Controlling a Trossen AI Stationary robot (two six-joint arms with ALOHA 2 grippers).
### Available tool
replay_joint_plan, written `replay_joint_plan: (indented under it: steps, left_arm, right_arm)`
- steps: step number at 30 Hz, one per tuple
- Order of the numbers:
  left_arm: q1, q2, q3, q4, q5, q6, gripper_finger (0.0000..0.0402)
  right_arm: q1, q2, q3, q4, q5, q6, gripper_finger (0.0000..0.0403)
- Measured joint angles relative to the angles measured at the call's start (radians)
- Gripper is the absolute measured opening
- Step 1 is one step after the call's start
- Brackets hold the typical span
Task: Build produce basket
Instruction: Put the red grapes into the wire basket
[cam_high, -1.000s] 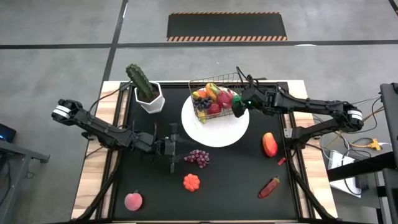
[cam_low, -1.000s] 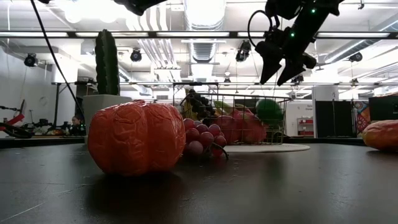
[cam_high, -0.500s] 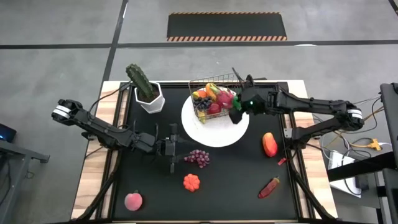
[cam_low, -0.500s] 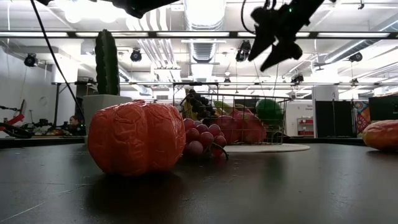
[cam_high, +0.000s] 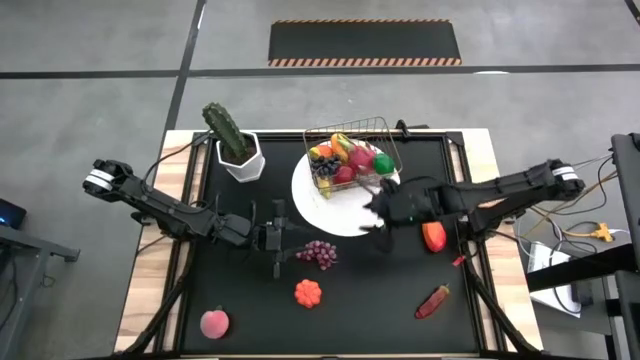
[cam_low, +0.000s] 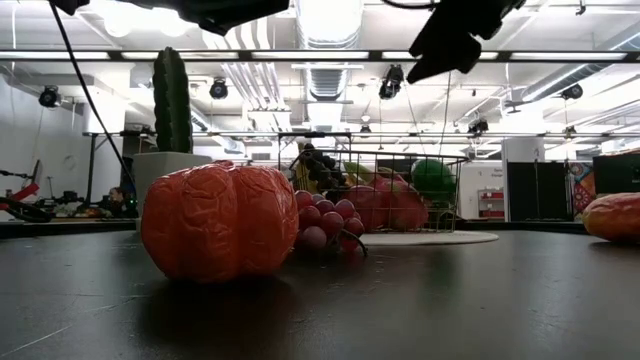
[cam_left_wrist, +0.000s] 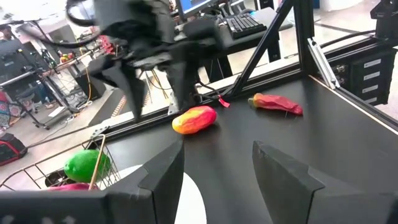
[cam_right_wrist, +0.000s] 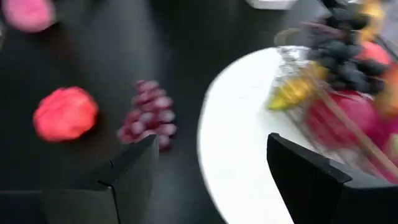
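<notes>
The wire basket (cam_high: 366, 126) stands on a white plate (cam_high: 335, 212) at the table's far middle, filled with produce (cam_high: 345, 160). Loose produce lies on the black table: purple grapes (cam_high: 318, 253), an orange-red lumpy piece (cam_high: 308, 292), a pink peach (cam_high: 214, 323), a red-orange mango (cam_high: 433, 234) and a red pepper (cam_high: 433, 301). My right gripper (cam_high: 378, 215) hangs open over the plate's near right rim, above the table, with nothing between its fingers (cam_right_wrist: 212, 143). My left gripper (cam_high: 280, 242) stands open left of the grapes, empty (cam_left_wrist: 217, 155).
A white pot with a green cactus (cam_high: 235, 145) stands at the far left, beside the plate. The black table top has bare room at its near middle and at its left. Wooden strips (cam_high: 160, 250) edge the table left and right.
My right gripper has swung from above the basket's right side toward the table's near edge, turning as it went. It now hangs over the plate's near right rim, close to the mango. It carries nothing. The basket and the loose produce have stayed put.
</notes>
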Motion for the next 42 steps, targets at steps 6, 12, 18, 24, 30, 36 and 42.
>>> replay_joint_plan:
  steps: [6, 12, 18, 24, 30, 36, 42]
  left_arm:
    - [0.0, 0.0, -0.002, 0.004, 0.0, 0.0, 0.0173]
    - [0.0, 0.0, -0.003, 0.008, 0.0, 0.0, 0.0173]
    - [0.0, 0.0, -0.007, 0.018, 0.0, 0.0, 0.0173]
    - [0.0, 0.0, -0.008, 0.027, -0.001, 0.0, 0.0173]
    - [0.0, 0.0, -0.008, 0.027, -0.001, 0.0, 0.0173]
    - [0.0, 0.0, -0.008, 0.028, -0.001, 0.0, 0.0173]
    - [0.0, 0.0, -0.008, 0.029, 0.0, 0.0, 0.0173]
  right_arm:
    - [0.094, 0.07, -0.108, 0.298, 0.001, -0.096, 0.0281]
    - [0.126, 0.221, -0.184, 0.581, 0.005, -0.117, 0.0281]
    - [0.132, 0.404, -0.188, 0.667, 0.009, -0.058, 0.0281]
    - [0.131, 0.551, -0.152, 0.71, 0.009, -0.034, 0.0274]
    - [0.124, 0.61, -0.132, 0.758, 0.012, -0.039, 0.0257]
    - [0.119, 0.651, -0.12, 0.809, 0.011, -0.036, 0.0245]
    - [0.105, 0.66, -0.12, 0.826, 0.009, -0.045, 0.0243]
